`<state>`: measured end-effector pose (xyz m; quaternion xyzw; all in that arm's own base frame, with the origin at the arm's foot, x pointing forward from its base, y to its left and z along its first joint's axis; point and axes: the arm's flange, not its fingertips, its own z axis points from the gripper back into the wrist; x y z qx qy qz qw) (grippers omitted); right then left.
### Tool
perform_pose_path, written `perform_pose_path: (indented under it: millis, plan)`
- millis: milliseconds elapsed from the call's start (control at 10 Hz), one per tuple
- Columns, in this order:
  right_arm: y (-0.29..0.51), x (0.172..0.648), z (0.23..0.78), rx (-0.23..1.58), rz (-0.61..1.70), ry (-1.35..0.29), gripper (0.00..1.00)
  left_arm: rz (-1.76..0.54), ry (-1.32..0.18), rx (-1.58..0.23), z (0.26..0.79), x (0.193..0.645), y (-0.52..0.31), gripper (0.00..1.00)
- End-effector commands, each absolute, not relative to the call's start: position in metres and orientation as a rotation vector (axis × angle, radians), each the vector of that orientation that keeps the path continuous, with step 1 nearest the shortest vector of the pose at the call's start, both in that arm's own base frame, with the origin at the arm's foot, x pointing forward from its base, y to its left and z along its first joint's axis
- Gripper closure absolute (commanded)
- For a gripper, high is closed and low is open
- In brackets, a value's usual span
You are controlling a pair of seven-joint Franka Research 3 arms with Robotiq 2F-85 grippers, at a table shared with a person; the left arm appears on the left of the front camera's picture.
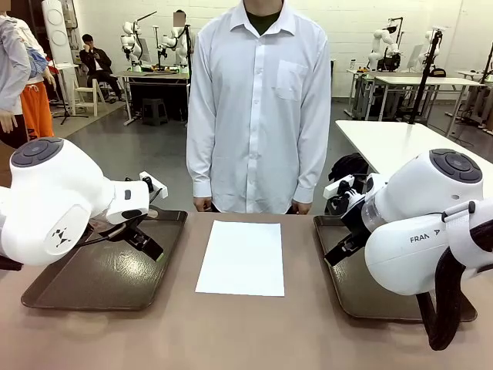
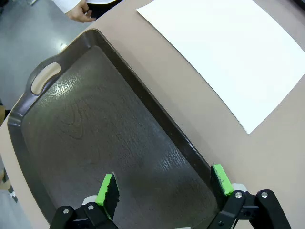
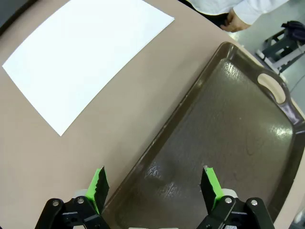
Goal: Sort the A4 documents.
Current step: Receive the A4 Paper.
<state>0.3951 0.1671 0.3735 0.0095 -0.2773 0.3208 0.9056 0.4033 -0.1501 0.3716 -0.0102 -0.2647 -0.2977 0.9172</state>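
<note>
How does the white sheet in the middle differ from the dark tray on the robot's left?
The sheet is plain white; the left tray is dark brown and glossy. The sheet is thin and flat; the tray has a raised rim and a cut-out handle. The sheet is narrower than the tray. Both are rectangular and lie on the table.

You will see two dark brown handled trays lying flat on the brown tabletop (image 1: 154, 339): the left tray (image 1: 100, 277) and the right tray (image 1: 343, 291), well apart. A person (image 1: 258, 100) in a white shirt stands at the far edge.
</note>
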Motion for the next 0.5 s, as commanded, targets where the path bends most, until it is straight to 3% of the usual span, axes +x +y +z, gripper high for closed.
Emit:
perform_pose_path:
  millis: [0, 400]
  plan:
    - [0.1670, 0.3951, 0.3735, 0.020, 0.662, -0.573, 0.00, -0.612, -0.545, -0.021, 0.3716, 0.4034, -0.1498, 0.00]
    - [0.1671, 0.3951, 0.3735, 0.020, 0.663, -0.573, 0.00, -0.612, -0.544, -0.021, 0.3716, 0.4033, -0.1501, 0.00]
